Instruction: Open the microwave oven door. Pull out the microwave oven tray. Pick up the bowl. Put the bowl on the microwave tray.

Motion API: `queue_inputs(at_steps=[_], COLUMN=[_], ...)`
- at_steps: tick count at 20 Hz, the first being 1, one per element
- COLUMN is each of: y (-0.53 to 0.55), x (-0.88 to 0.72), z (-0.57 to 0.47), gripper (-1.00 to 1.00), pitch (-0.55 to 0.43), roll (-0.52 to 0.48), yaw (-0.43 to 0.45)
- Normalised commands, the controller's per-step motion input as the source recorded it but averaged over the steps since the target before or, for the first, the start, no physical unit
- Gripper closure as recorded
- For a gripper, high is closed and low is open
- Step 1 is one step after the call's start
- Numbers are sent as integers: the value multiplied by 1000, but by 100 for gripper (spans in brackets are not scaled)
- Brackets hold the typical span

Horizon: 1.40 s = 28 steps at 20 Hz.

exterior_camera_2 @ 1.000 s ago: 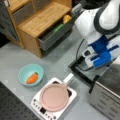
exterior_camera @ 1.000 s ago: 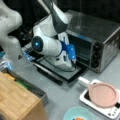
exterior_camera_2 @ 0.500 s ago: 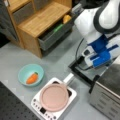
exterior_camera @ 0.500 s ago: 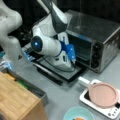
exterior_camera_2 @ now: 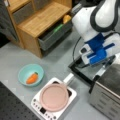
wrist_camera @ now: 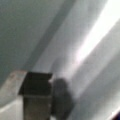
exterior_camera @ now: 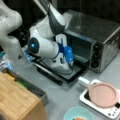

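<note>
The microwave oven door (exterior_camera: 62, 72) lies dropped open — the gripper (exterior_camera: 71, 65) hangs over it at the oven mouth, finger state indiscernible. The bowl (exterior_camera_2: 31, 75) sits apart on the worktop (exterior_camera_2: 57, 62).

1 oven (exterior_camera: 100, 37), 1 bowl (exterior_camera_2: 30, 74), 1 plate (exterior_camera_2: 54, 96), 1 white appliance (exterior_camera_2: 37, 103), 1 wood cabinet (exterior_camera_2: 42, 20), 1 arm (exterior_camera: 47, 37).

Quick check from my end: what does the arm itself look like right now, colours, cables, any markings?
The arm has glossy white rounded shells with dark grey joint bands, and a glowing blue ring shows on one joint in a front view. Bright blue parts sit at the wrist near the gripper, with a thin black cable looping beside them. No lettering is readable. The wrist view shows one dark, blocky finger.
</note>
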Motion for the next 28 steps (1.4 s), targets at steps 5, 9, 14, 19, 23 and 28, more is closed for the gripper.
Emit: queue_inputs(at_steps=[5,9,14,19,23,28], y=[-294,-304,-299,-311,-310,-310], x=[50,45,43,43,57,73], z=[-100,-86,-72,-50,-46,-29], gripper=[100,100,100,100,100,100], pitch=[-70,-67,-64,-59,-55,-46], roll=[-113,-112,-111,-128,-124,-137], yaw=[191,197,197,199,196,192])
